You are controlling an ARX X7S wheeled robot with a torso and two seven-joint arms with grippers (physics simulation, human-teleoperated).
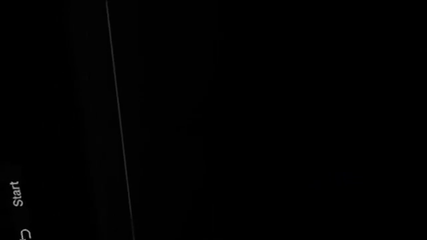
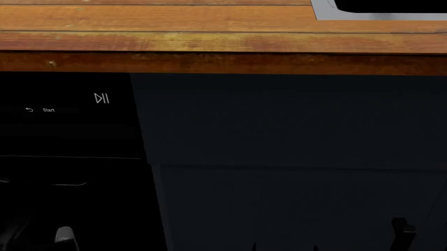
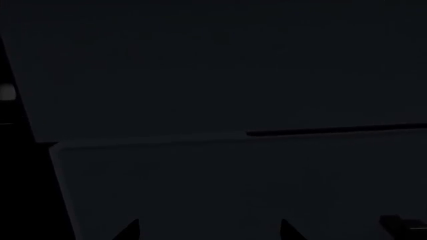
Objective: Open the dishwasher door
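Dishwasher door glossy black | cabinet panel beside | wooden countertop above

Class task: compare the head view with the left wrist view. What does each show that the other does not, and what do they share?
Only the head view shows the worn wooden countertop, the matte blue-grey cabinet panel and the white play/pause symbol. Both views show a thin pale line on the black surface. Both show the glossy black dishwasher door with its white "Start" text.

The countertop overhung at 12 o'clock; the cabinet panel walled off 3 o'clock of the door.
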